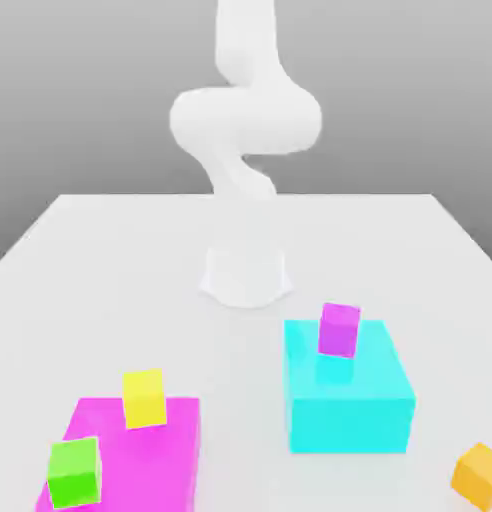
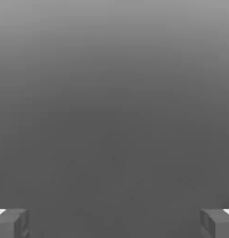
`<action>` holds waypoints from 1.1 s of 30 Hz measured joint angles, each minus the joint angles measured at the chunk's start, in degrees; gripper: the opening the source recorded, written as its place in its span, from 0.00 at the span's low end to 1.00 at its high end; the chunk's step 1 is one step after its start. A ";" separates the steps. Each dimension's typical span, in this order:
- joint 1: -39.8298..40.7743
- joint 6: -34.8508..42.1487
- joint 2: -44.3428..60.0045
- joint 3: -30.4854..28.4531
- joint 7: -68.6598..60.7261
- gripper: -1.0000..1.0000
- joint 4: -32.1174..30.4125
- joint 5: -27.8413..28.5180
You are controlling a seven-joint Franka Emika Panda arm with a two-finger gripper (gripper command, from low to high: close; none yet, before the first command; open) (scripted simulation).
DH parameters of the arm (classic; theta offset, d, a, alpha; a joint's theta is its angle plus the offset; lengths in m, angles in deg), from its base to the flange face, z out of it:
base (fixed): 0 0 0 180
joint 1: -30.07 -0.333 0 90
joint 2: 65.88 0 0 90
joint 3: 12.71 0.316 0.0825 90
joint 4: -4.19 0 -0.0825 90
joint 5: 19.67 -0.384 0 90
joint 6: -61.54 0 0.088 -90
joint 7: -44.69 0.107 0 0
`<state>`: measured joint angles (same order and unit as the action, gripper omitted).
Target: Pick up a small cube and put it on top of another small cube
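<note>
While the white robot arm [image 1: 245, 130] rises from its round base [image 1: 246, 276] at the middle of the flat white bench [image 1: 110, 260], the gripper [image 2: 114, 222] appears in the hand view with its two grey fingertips [image 2: 13, 223] set far apart at opposite edges of the picture, wide open and holding nothing, with plain grey background between them.

Taking the arm's base as the clock centre in the exterior view, the small plain orange cube [image 1: 480, 474] rests on the bench at about 4 o'clock, well apart from everything else. The small plain yellow cube [image 1: 144, 398] sits at about 7 o'clock on top of the big magenta block [image 1: 140, 460], near that block's far edge. A small green cube [image 1: 74, 472] stands on the same block, nearer its front corner. At about 5 o'clock a big cyan block [image 1: 348, 390] carries a small purple cube [image 1: 339, 328].
</note>
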<state>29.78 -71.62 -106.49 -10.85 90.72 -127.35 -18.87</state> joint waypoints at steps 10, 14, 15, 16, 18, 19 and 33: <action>-1.59 -5.59 21.04 7.53 1.54 0.50 0.96 4.29; -2.68 -7.76 29.37 10.13 2.55 0.50 1.34 6.55; -3.02 -8.30 31.46 10.69 2.83 0.50 1.44 7.15; -3.41 -8.83 33.55 11.23 3.11 0.50 1.54 7.75; -4.79 -9.90 37.74 12.08 3.66 0.50 1.74 8.94; -5.58 -10.44 39.83 12.43 3.92 0.50 1.84 9.52; -14.23 -20.68 68.56 13.28 6.38 0.50 4.09 15.30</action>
<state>15.55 -92.30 -37.93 2.42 97.09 -123.26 -3.57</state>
